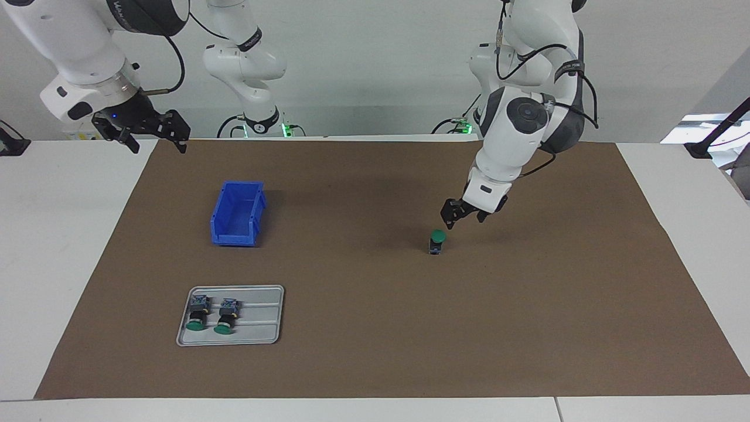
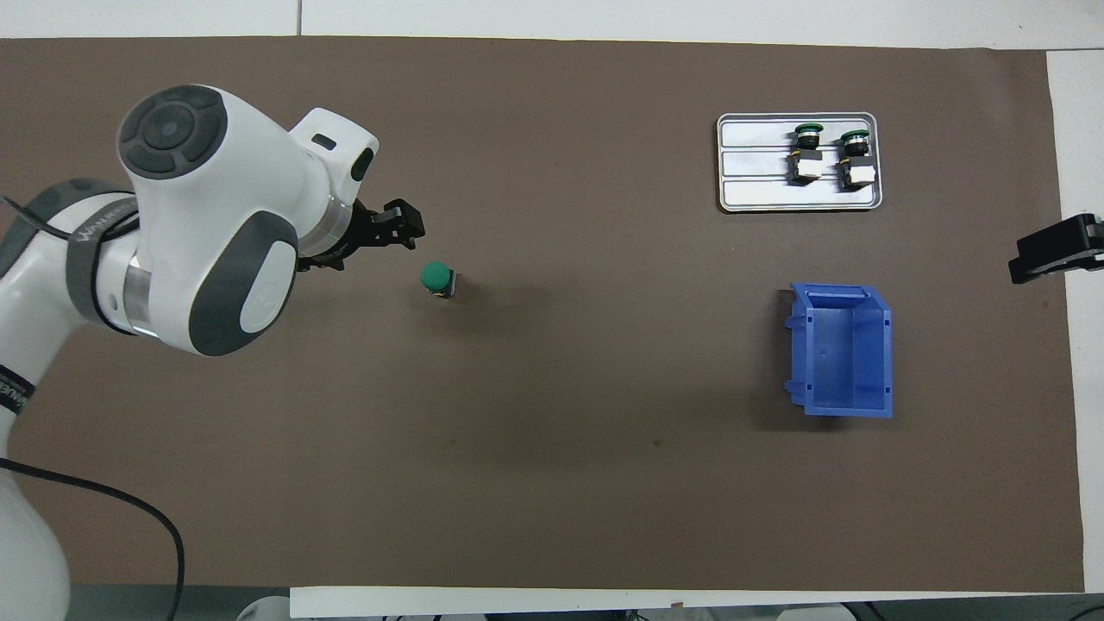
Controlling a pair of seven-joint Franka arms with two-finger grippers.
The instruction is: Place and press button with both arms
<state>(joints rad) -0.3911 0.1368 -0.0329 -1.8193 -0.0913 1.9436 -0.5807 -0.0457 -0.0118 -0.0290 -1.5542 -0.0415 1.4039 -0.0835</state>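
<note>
One button (image 1: 436,241) (image 2: 438,278) stands upright on the brown mat (image 1: 375,328), green cap up, toward the left arm's end of the table. My left gripper (image 1: 465,219) (image 2: 405,231) is moving well above the table, to one side of the button. The gripper is open and holds nothing. My right gripper (image 1: 155,139) (image 2: 1054,255) waits, raised over the table's edge at the right arm's end, open and empty.
A grey metal tray (image 1: 265,335) (image 2: 759,195) toward the right arm's end holds two more buttons (image 1: 197,313) (image 2: 807,152) lying on their sides. A blue bin (image 1: 237,214) (image 2: 845,349) stands nearer to the robots than the tray.
</note>
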